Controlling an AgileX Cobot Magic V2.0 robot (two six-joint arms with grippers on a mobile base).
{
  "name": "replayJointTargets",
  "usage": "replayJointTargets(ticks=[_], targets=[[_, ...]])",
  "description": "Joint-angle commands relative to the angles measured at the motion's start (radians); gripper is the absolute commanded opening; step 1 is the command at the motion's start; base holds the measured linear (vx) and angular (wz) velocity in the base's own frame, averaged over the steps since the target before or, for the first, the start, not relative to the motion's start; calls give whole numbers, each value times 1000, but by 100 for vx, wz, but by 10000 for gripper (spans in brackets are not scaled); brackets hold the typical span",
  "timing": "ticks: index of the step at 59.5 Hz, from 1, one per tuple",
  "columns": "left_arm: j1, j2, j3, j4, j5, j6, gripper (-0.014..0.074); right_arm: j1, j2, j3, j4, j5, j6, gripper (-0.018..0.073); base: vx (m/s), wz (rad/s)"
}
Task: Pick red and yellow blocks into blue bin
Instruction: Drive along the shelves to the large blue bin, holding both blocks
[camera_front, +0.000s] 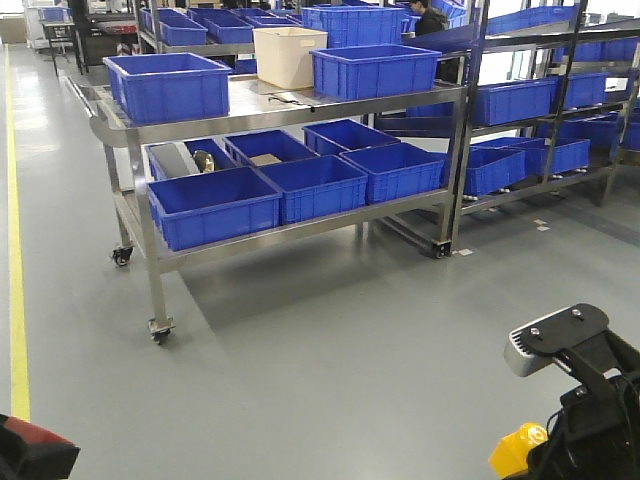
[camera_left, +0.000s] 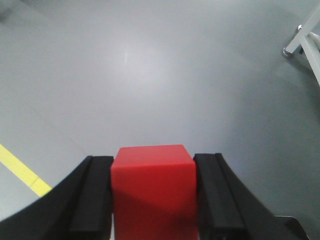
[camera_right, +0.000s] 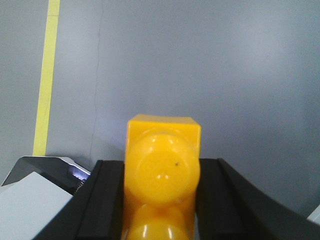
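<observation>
Clamping red cube (camera_left: 152, 195), left claw (camera_left: 152, 167) faces floor (camera_left: 150, 75).

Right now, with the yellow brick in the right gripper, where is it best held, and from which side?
On its two flat side walls, as here: the right gripper closes across the yellow brick from the sides, bearing on smooth parallel faces, clear of the rounded studs, which would likely slip.

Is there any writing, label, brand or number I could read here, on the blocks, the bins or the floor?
None can be read.
The red cube and yellow brick are plain.
The blue crates and cream tub show no legible label.
The floor's yellow line carries no text.
</observation>
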Motion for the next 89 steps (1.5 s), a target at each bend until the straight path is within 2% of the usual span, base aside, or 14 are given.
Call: replayJointTargets(ticks=[1, 38, 89], targets=[[-6, -15, -25, -11, -65, -2, 234, -3, -25, -27, 4, -37, -10, 244, 39, -6], [-5, -15, -25, -11, -64, -2, 234, -3, -25, -27, 4, -34, -10, 244, 42, -13], [-5, -15, -25, -11, -65, -2, 234, -3, -25, -27, 4, -30, -10, 244, 44, -27]])
